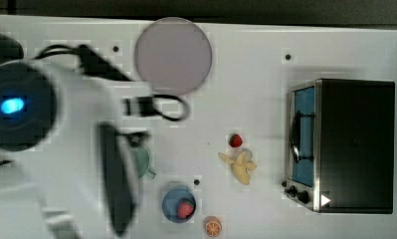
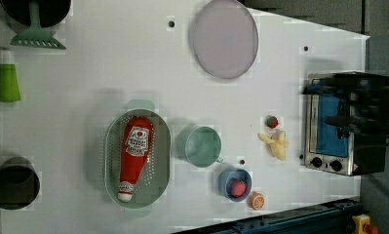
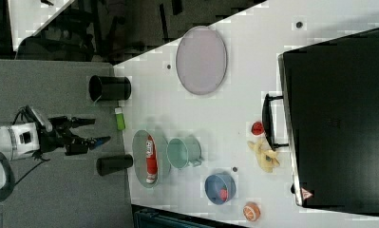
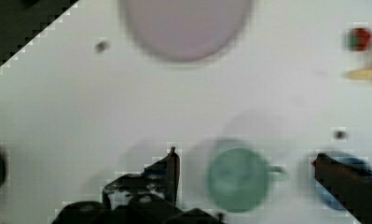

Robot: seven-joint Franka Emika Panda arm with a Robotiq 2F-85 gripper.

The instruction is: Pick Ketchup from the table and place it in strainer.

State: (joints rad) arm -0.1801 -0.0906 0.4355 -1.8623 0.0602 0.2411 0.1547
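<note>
The slim red squeeze Ketchup bottle [image 2: 134,157] with its white nozzle cap lies lengthwise inside the pale green oval perforated plastic strainer [image 2: 160,146], resting on the strainer's bottom with nothing gripping it.

Just beside the strainer, on the left view's right, stands a round teal-green mug [image 2: 202,146]. Beyond the mug on that same side sits a small blue bowl [image 2: 227,179] holding a red strawberry [image 2: 238,188], with an orange slice [image 2: 256,200] next to it. Farther from the strainer on the left view's right lie a yellow banana [image 2: 277,143] and another strawberry [image 2: 272,121], then a silver toaster oven [image 2: 328,146]. A large round pinkish-grey plate [image 2: 224,38] lies well apart from the strainer, toward the left view's top.

In the right view the black gripper [image 3: 99,130] hangs well clear of the strainer, on the right view's left, its fingers spread wide and holding nothing.
</note>
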